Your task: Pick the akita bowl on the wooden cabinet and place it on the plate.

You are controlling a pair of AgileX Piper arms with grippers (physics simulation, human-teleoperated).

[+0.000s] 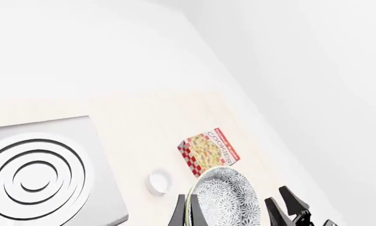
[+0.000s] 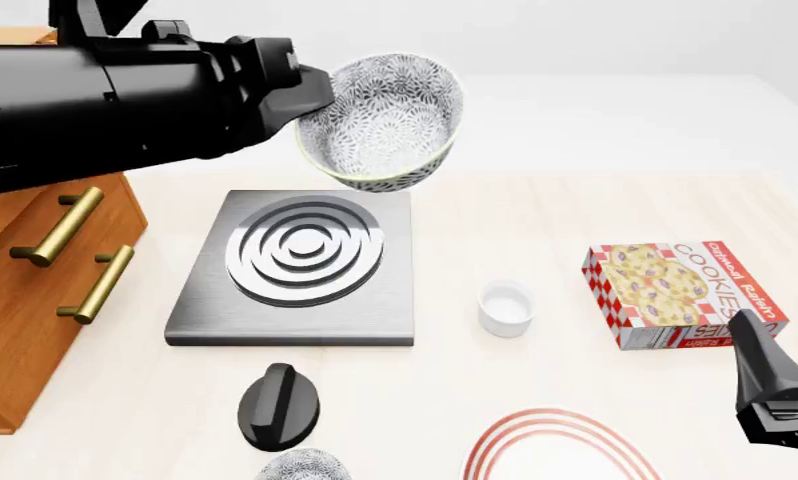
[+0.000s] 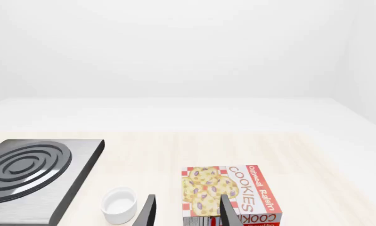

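The akita bowl hangs in the air, tilted, above the far edge of the stove plate. My left gripper is shut on its rim; in the left wrist view the two fingers pinch the rim of the speckled bowl. The wooden cabinet stands at the left, partly hidden by the left arm. The plate with red rings lies at the near edge, cut off by the frame. My right gripper is open and empty, low at the near right, by the cookie box.
A grey stove plate with silver rings lies in the middle. A small white cup and a cookie box sit right of it. A black knob and a second speckled bowl are at the near edge.
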